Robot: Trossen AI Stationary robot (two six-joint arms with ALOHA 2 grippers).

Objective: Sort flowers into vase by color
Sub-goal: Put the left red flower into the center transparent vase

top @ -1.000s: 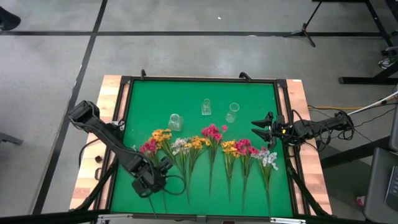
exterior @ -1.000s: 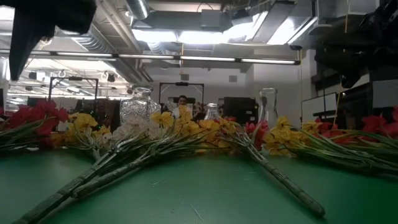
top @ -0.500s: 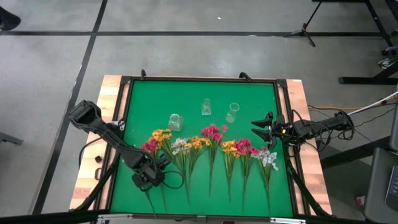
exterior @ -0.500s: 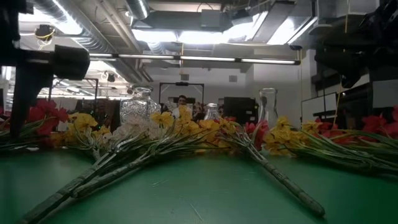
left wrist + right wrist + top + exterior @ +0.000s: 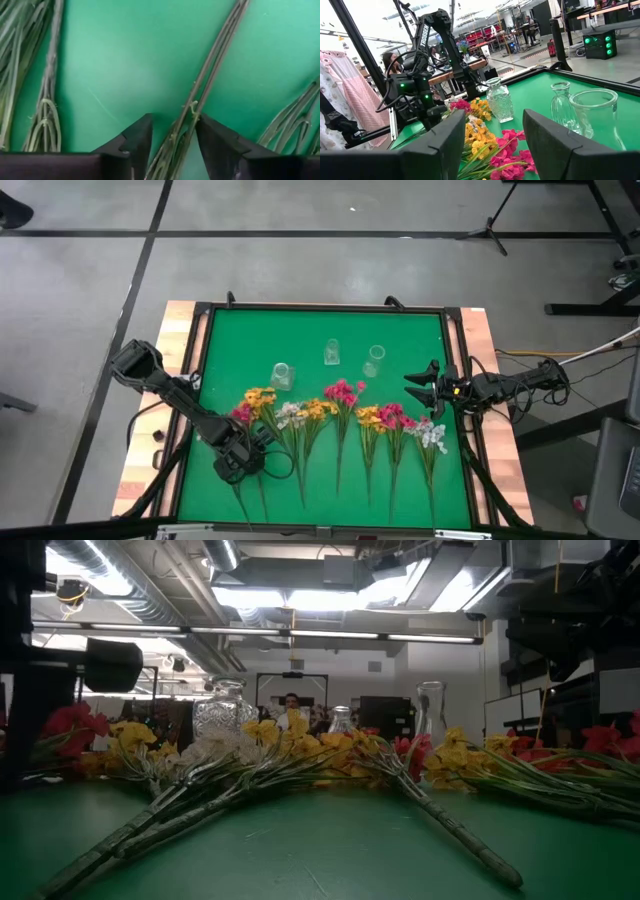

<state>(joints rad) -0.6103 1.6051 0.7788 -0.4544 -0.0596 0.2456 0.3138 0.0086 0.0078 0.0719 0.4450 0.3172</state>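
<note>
Several flower sprigs lie in a row on the green mat, blossoms toward the far edge: magenta-pink, yellow-orange and white, with more to their right. Three clear glass vases stand beyond them. My left gripper is open and low over the leftmost sprigs' stems; in the left wrist view its fingers stand on either side of a thin stem bundle. My right gripper waits open near the table's right edge.
A raised dark frame borders the mat, with wooden edges outside it. Bare mat lies between the vases and the far edge. In the low view the stems cross the near mat. A person shows far behind in the room.
My left gripper has come down onto the stems of the leftmost sprigs, shifting slightly toward the far edge; in the low view the arm sinks from the picture's top to the table. The flowers and my right arm have kept still.
</note>
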